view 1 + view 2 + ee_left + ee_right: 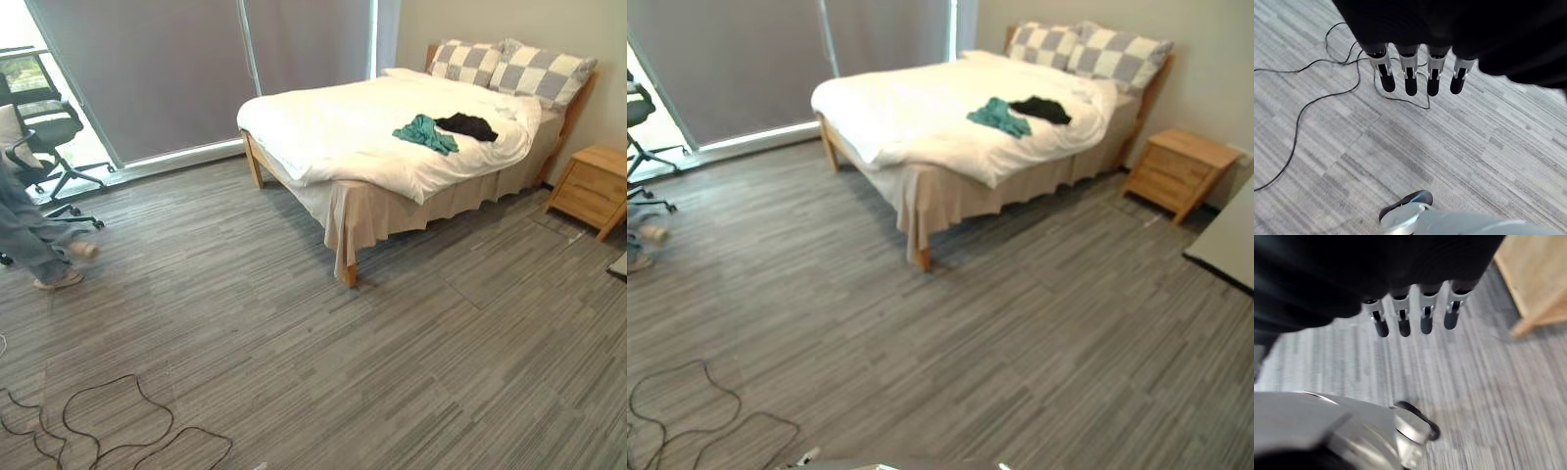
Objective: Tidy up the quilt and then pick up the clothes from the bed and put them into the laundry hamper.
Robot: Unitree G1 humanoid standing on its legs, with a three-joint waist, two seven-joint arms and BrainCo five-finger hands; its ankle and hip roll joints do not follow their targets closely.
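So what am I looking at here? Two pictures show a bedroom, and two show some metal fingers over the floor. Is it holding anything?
These come from one walking robot with two arms. The two bedroom pictures are taken by a pair of cameras on its head, set slightly apart, so they show the same room. In them a bed stands across the striped floor, with a white quilt, checked pillows, and two garments lying on the quilt: a teal one and a black one. A wooden nightstand stands beside the bed, and a person's legs show near an office chair.

The other two pictures come from cameras on the wrists. The left hand and the right hand both hang over the floor with straight fingers, holding nothing.
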